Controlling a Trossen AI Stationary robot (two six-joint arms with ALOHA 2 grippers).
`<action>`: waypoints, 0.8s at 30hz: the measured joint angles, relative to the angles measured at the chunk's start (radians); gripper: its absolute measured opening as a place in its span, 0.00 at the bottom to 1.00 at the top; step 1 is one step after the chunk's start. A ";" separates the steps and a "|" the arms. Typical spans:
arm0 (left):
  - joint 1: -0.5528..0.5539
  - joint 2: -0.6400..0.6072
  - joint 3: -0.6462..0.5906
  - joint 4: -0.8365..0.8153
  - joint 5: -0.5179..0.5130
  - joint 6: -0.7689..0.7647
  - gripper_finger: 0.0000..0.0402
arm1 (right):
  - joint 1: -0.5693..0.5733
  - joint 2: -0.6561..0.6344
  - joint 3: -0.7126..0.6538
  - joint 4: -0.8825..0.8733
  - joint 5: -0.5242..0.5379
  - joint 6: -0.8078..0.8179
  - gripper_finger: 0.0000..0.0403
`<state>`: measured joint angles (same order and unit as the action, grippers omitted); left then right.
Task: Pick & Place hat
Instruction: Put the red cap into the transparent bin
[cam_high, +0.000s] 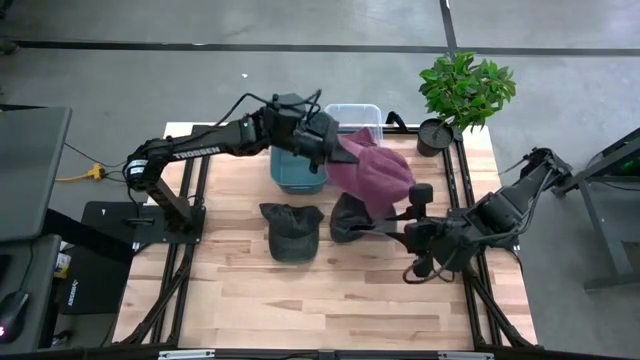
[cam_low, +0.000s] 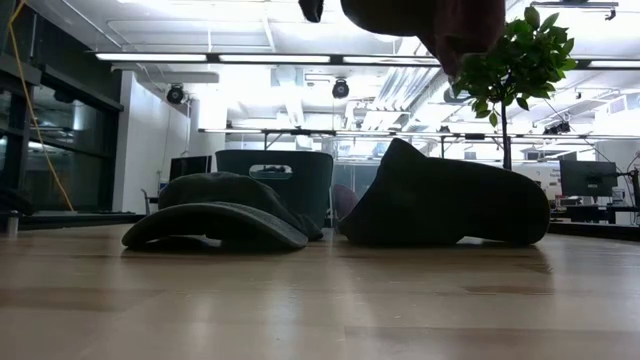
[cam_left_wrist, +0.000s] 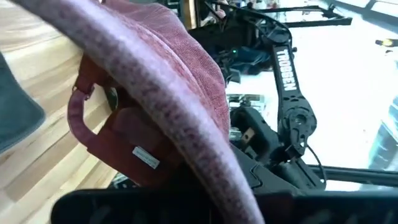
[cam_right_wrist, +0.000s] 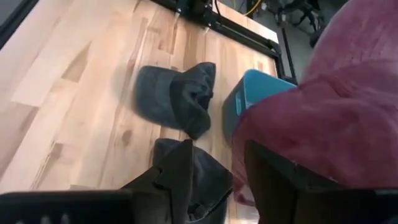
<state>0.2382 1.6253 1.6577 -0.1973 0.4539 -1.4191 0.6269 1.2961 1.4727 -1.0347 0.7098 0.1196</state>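
Observation:
A maroon hat (cam_high: 372, 172) hangs in the air from my left gripper (cam_high: 322, 140), which is shut on it above a teal bin (cam_high: 295, 175). It also fills much of the left wrist view (cam_left_wrist: 174, 81). Two dark hats lie flat on the wooden table: a greenish cap (cam_high: 290, 230) resting on its brim (cam_low: 220, 225), and a black one (cam_high: 350, 218) to its right. My right gripper (cam_right_wrist: 217, 180) is open and well above the black hat (cam_right_wrist: 205, 174). My left gripper holds the maroon hat by its curved rim (cam_left_wrist: 217, 168), which runs down into the fingers; the gripper's own body hides the contact. The hat is lifted clear and hangs slanting away from the gripper, its inside, label and back strap (cam_left_wrist: 78, 112) showing. My right gripper's fingers (cam_right_wrist: 180, 171) do not touch the black hat.
A clear bin (cam_high: 355, 113) sits behind the teal bin at the table's far edge. A potted plant (cam_high: 465, 90) stands at the far right corner. Bare wood lies along the table's near side (cam_high: 320, 300) and left part.

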 joint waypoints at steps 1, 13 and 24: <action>0.005 0.000 0.000 0.000 0.010 -0.003 0.00 | -0.007 0.000 0.000 0.000 -0.008 -0.001 0.34; 0.012 0.000 0.000 -0.033 0.044 -0.006 0.00 | -0.051 0.000 0.000 0.106 -0.060 -0.302 0.34; 0.025 0.000 0.000 -0.039 0.030 -0.014 0.00 | -0.089 0.000 0.000 0.106 -0.050 -0.334 0.42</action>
<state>0.2629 1.6249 1.6577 -0.2365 0.4839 -1.4336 0.5377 1.2964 1.4727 -0.9288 0.6601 -0.2146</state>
